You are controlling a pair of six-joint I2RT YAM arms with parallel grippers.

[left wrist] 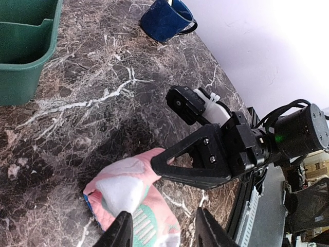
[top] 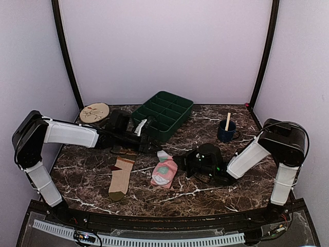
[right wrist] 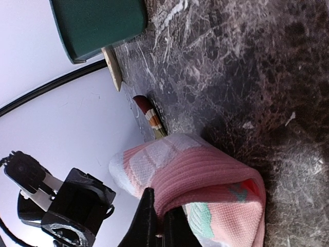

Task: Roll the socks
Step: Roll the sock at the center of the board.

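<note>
Nearest the front edge of the marble table [top: 205, 198], the beige striped sock [top: 121, 177] is laid out flat, olive toe pointed at the arm bases and its cuff end reaching under the left arm. Just to its right, and apart from it, the pink sock [top: 164, 173] is seen folded over on itself at mid-table. One edge of that sock is pinched by the right gripper [right wrist: 159, 206], whose fingers are clamped tight on the pink fabric. The left gripper [left wrist: 162, 216] is held above the same sock with its fingers spread and nothing caught between them. Further back on the right, a blue mug [top: 225, 135] is stood upright, and a wooden stick [top: 227, 121] is leaned inside it. Behind the left gripper, a green tray [top: 175, 126] divided into compartments is set at an angle. At the far left, a round beige disc [top: 94, 112] is placed near the back wall
</note>
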